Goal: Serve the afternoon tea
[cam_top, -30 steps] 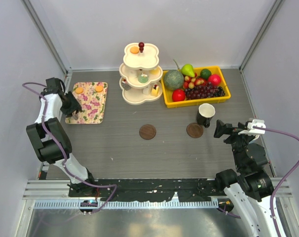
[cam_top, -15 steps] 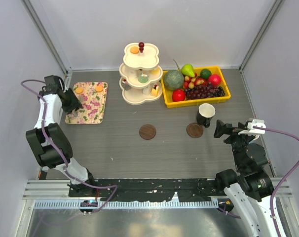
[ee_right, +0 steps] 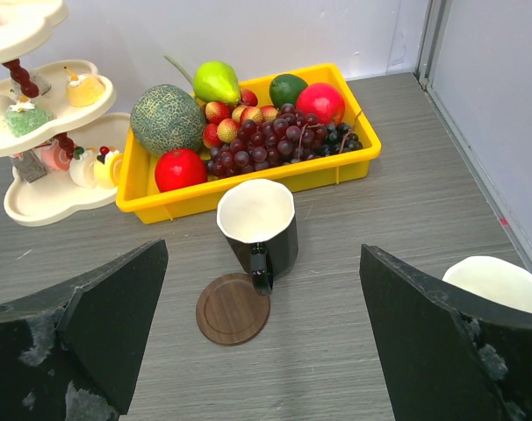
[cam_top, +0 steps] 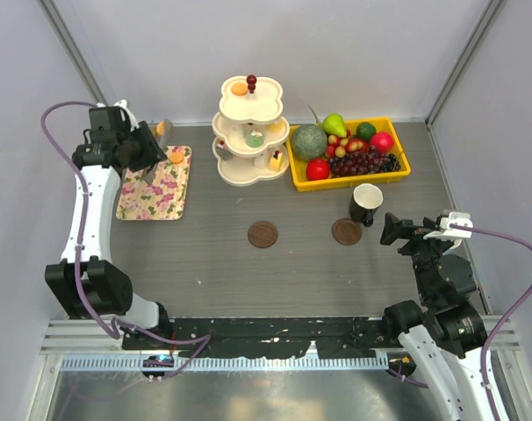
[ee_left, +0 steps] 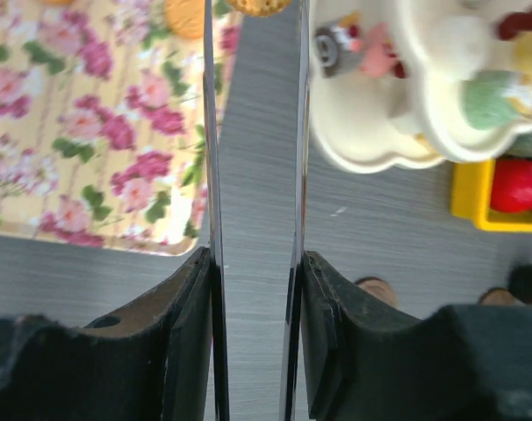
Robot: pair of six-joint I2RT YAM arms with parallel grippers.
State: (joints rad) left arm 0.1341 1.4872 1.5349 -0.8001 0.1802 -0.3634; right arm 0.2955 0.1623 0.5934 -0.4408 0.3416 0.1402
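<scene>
Our left gripper (cam_top: pixel 158 134) is closed to a narrow gap on a pair of tongs, with an orange tart (ee_left: pixel 258 5) pinched at their very tips and held clear of the table. It hangs left of the stand (cam_top: pixel 251 132), above the far part of the tray (cam_top: pixel 156 195) on that same side, where a second tart (cam_top: pixel 176 157) lies. What matters for us next is direction. The stand is to this gripper's right, and in the wrist view its lowest tier shows just past the right finger. The tart is round and flat, so no axis needs lining up, and we judge a sideways carry to the right onto a tier is what is called for. Our right gripper (cam_top: pixel 391 230) stands wide and empty, near-right of the stand, facing the black mug (ee_right: pixel 259 224). The left arm is clearly nearer the stand.
</scene>
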